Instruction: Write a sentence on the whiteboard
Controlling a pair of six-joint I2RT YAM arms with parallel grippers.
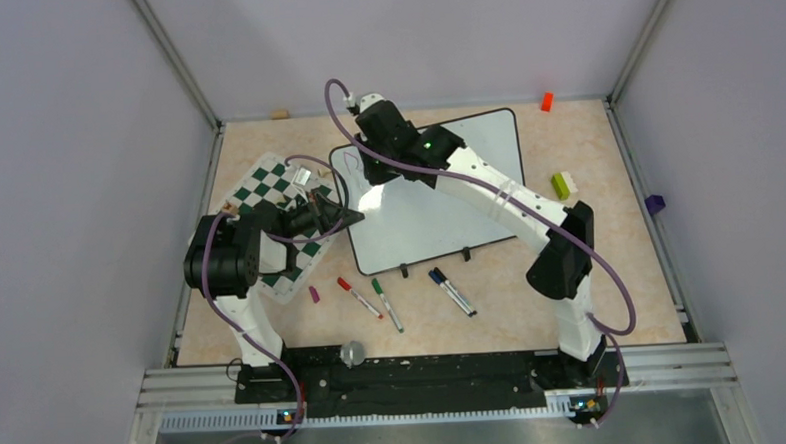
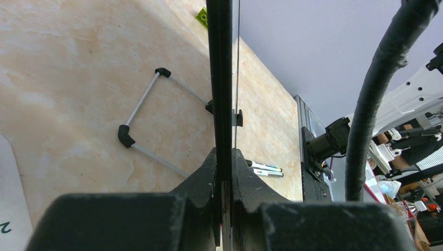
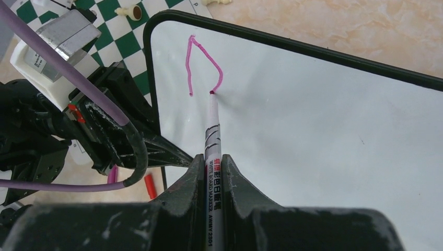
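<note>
Whiteboard (image 1: 439,220), mid-table; sentence (image 3: 193,38) barely begun.
Its edge is pinched by the left gripper (image 2: 223,157), apparently for steadiness; a marker (image 3: 212,130) is clamped in the right gripper (image 3: 212,163), tip pressed to the board near its corner for writing.

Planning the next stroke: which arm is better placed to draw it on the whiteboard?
The right. The right gripper is shut on the marker, its tip touching the whiteboard at the pink stroke's end. The left gripper clamps the whiteboard's edge.
</note>
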